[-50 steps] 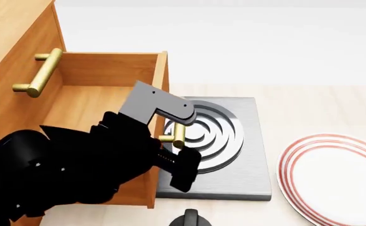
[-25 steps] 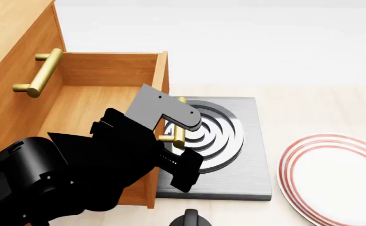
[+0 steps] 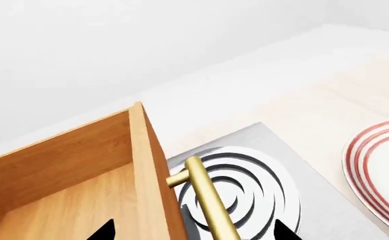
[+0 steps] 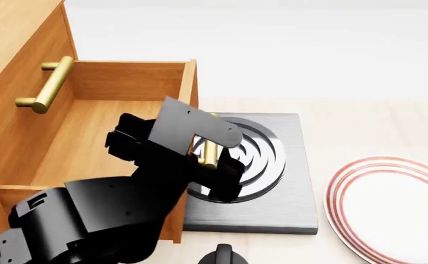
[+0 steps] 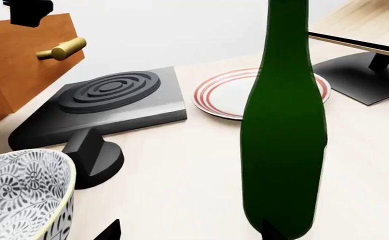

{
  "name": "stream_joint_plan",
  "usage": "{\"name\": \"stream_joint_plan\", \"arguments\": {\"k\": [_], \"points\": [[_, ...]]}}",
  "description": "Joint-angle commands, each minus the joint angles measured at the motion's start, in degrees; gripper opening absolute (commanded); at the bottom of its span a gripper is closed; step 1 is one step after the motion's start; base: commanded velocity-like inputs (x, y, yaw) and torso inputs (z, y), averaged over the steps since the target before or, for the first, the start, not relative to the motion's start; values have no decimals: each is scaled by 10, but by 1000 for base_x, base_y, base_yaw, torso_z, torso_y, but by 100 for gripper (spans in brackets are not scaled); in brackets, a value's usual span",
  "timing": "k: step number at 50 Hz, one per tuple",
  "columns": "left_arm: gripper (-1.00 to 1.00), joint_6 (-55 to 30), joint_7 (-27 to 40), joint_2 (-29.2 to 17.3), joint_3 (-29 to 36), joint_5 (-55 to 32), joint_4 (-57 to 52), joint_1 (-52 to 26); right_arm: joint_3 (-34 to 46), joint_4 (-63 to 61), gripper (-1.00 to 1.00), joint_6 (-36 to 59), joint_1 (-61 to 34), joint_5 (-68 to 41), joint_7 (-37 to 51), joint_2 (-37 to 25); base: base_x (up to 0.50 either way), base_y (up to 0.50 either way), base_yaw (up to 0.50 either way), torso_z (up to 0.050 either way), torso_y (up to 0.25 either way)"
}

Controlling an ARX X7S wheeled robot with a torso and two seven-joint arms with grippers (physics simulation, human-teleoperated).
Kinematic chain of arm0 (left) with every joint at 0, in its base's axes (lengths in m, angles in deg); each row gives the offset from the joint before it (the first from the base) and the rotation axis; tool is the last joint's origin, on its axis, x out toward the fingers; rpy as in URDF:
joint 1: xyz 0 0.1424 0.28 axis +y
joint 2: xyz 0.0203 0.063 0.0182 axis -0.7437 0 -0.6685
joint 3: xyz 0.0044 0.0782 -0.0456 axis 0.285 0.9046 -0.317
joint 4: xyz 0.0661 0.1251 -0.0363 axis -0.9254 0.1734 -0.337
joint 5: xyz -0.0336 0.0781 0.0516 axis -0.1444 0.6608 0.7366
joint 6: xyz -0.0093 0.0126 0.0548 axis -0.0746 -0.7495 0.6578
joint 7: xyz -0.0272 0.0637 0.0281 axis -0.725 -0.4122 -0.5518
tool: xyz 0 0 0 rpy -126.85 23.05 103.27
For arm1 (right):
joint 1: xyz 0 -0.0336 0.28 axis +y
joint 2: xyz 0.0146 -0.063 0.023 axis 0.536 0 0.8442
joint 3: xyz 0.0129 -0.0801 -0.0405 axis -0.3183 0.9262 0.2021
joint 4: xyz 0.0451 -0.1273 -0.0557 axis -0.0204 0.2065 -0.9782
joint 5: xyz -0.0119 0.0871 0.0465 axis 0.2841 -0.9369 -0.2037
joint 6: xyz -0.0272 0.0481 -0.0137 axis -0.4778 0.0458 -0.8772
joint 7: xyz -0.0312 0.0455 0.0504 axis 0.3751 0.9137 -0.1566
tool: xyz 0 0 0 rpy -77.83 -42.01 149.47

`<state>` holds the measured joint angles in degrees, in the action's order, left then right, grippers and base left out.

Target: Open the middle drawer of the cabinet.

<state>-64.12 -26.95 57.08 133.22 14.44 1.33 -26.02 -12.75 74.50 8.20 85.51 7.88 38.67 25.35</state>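
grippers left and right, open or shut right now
Left tool: open, fingers either side of the middle drawer's brass handle.
Right tool: open, holding nothing.

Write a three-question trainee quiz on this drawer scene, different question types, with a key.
1. True or false: the middle drawer of the cabinet is shut flush.
2. Multiple choice: what lies directly below the pulled-out drawer's brass handle? A) the red-rimmed plate B) the grey stove burner C) the patterned bowl
3. Fill in: in the right wrist view, the tall thing standing closest to the camera is a dark green ____.

Key: 1 false, it stands pulled out with its inside showing. 2 B. 3 bottle.
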Motion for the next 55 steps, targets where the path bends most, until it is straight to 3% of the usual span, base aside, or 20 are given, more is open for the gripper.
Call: {"name": "stream_joint_plan", "arguments": {"k": [1,38,42,55], "points": [[100,46,66,-8,10,53,-32,0,0,3,100,-2,0,0,-1,1,0,0,0,0,0],[100,-24,61,-40,10,18,-108,-61,0,-4,100,3,-1,1,2,-2,0,0,0,0,0],[100,-13,14,-63,26,25,-157,-66,1,-1,100,2,-2,0,0,0,0,0,0,0,0],[100,-15,19,-159,12,19,-284,-89,2,-8,100,10,-5,4,2,-1,0,0,0,0,0]]}}
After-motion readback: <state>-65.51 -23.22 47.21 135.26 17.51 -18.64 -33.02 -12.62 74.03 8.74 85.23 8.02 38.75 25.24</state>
